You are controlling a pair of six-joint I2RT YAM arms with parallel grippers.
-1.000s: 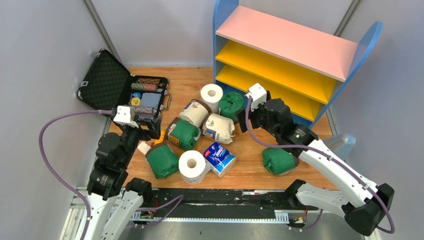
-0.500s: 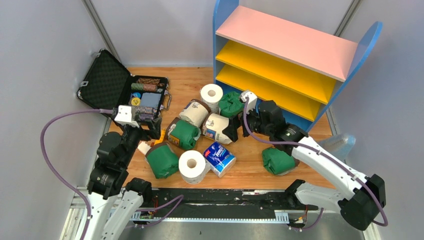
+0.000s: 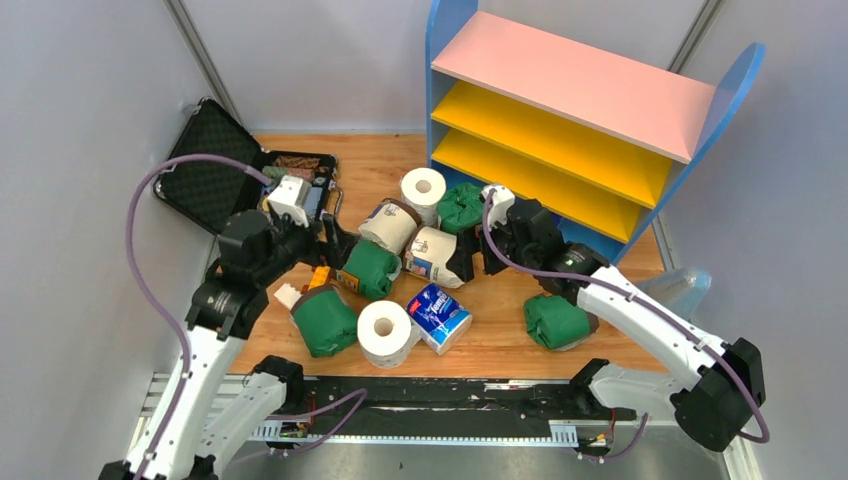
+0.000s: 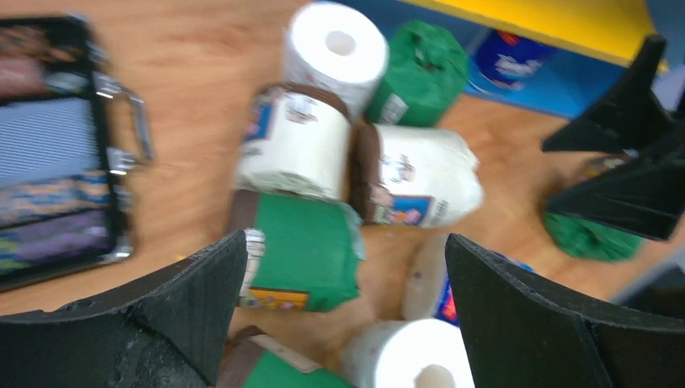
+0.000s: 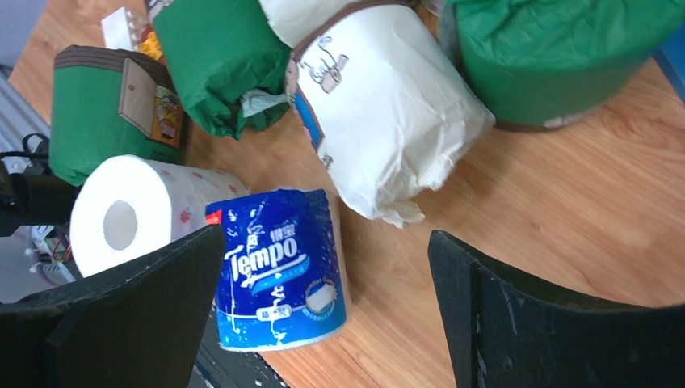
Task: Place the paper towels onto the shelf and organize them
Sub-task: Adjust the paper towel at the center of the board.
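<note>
The paper towels lie in a heap on the wooden floor in front of the shelf (image 3: 560, 75). The heap includes a bare white roll (image 3: 423, 190), a cream brown-labelled roll (image 3: 388, 226), another cream roll (image 3: 436, 255), a green roll (image 3: 370, 268) and a blue-and-white roll (image 3: 439, 318). A green roll (image 3: 556, 322) lies apart at the right. My left gripper (image 3: 335, 240) hangs open over the green roll (image 4: 303, 250). Open too, my right gripper (image 3: 475, 258) is beside the cream roll (image 5: 380, 121), above the blue-and-white roll (image 5: 279, 267). Neither holds anything.
An open black case (image 3: 215, 170) with small items sits at the back left. A small orange toy brick (image 3: 318, 277) lies by the left green roll (image 3: 324, 322). Another blue-and-white roll (image 4: 509, 61) sits under the shelf's lowest board. Grey walls close both sides.
My left arm has moved a little right, towards the heap. My right gripper moved left from the shelf front to the cream roll. Both stayed open.
</note>
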